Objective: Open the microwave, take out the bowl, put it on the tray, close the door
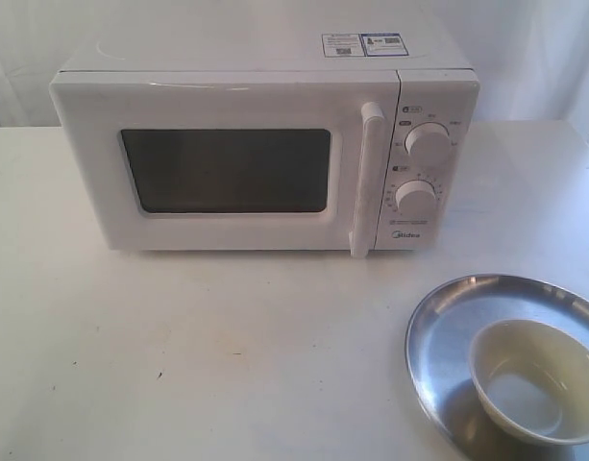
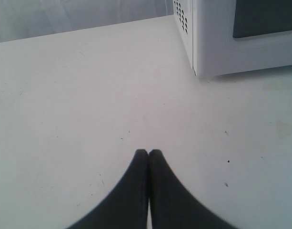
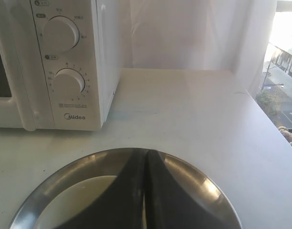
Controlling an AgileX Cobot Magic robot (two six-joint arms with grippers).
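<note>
The white microwave (image 1: 265, 144) stands at the back of the table, its door (image 1: 227, 168) closed flush, the vertical bar handle (image 1: 366, 178) beside the two dials. The cream bowl (image 1: 534, 379) sits upright on the silver tray (image 1: 448, 317) at the front right. Neither gripper shows in the exterior view. In the left wrist view my left gripper (image 2: 148, 151) is shut and empty over bare table, a corner of the microwave (image 2: 212, 43) beyond it. In the right wrist view my right gripper (image 3: 146, 151) is shut and empty above the tray (image 3: 203, 186), covering part of the bowl (image 3: 84, 195).
The white table (image 1: 179, 336) spreads out in front of the microwave. A white curtain hangs behind. In the right wrist view the table's edge (image 3: 274, 129) runs past the microwave's dial panel (image 3: 65, 62), with a window beyond it.
</note>
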